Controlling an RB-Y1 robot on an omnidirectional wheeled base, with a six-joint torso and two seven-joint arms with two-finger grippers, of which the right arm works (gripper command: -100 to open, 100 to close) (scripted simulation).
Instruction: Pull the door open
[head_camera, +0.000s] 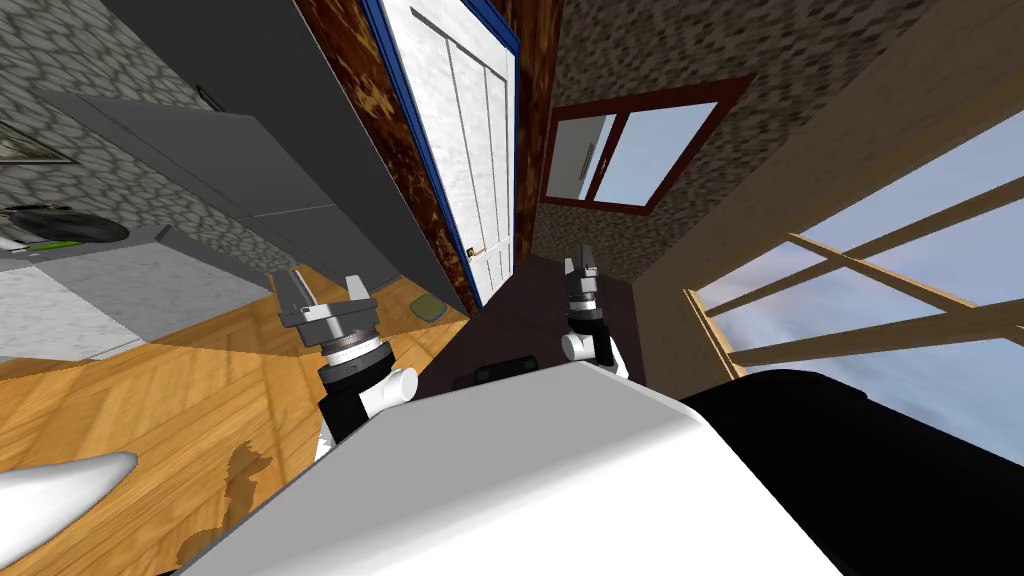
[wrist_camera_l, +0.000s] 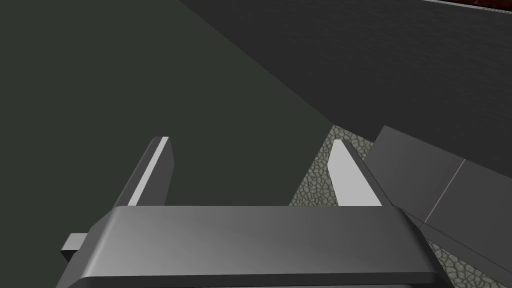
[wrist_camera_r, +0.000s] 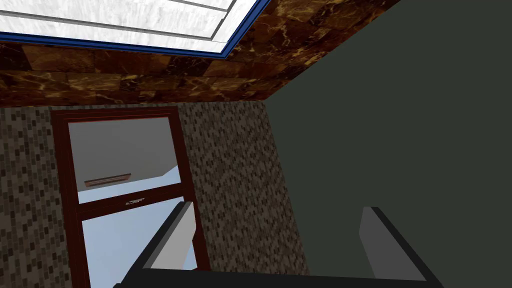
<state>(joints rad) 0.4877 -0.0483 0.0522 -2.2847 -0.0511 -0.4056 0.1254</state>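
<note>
A white panelled door (head_camera: 460, 120) in a blue frame stands ahead in the head view, set in a brown marbled wall, with a small brass handle (head_camera: 473, 251) low on it. A corner of the door (wrist_camera_r: 150, 20) also shows past the right hand. My left gripper (head_camera: 322, 291) is raised over the wooden floor, left of the door and well short of it, fingers open with nothing between them. My right gripper (head_camera: 580, 262) is raised to the right of the door, open and empty, some way from the handle. Both wrist views show open fingers (wrist_camera_l: 345, 172) (wrist_camera_r: 175, 235).
Grey cabinets (head_camera: 230, 160) line the left wall, with a grey counter (head_camera: 90, 285) beside them. A dark floor (head_camera: 520, 330) lies just ahead of me. A small green mat (head_camera: 430, 306) lies on the floor by the door. Windows (head_camera: 630, 150) stand to the right.
</note>
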